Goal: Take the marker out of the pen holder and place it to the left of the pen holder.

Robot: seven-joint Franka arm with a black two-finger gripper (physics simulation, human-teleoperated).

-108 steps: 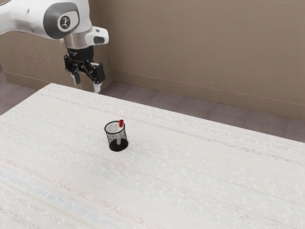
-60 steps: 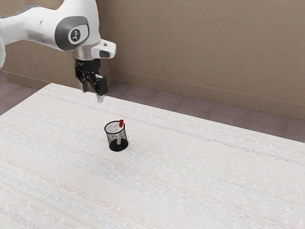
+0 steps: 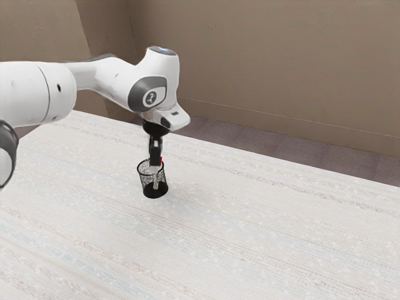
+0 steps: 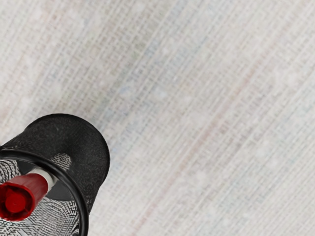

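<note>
Where the gripper (image 3: pixel 155 165) hangs: directly over the pen holder (image 3: pixel 145 182), pointing down, its lower end at the mouth in the exterior view.
Hand state: cannot tell whether wide or narrow; seen too nearly side-on. Grip on the marker not confirmed.
Marker (image 3: pixel 155 182): in the pen holder, white body visible through the mesh, leaning toward the exterior view's right.
Red cap (image 4: pixel 16 200): uppermost end of the marker, standing above the rim; in the exterior view, a bit of red just beside the gripper's lower end. Contact between the two cannot be judged.
Pen holder: black mesh, round, dark solid-looking base, upright on the table (image 3: pixel 262 225). Wrist view looks down into it, past the black rim (image 4: pixel 74 187).
Arm (image 3: pixel 103 78): white with grey joint covers, entering from the exterior view's left, bent down at the wrist.
Table surface: pale, woven look, faint reddish and bluish streaks.
Behind table: brown wall (image 3: pixel 269 62), greyish-purple floor (image 3: pixel 256 142).
</note>
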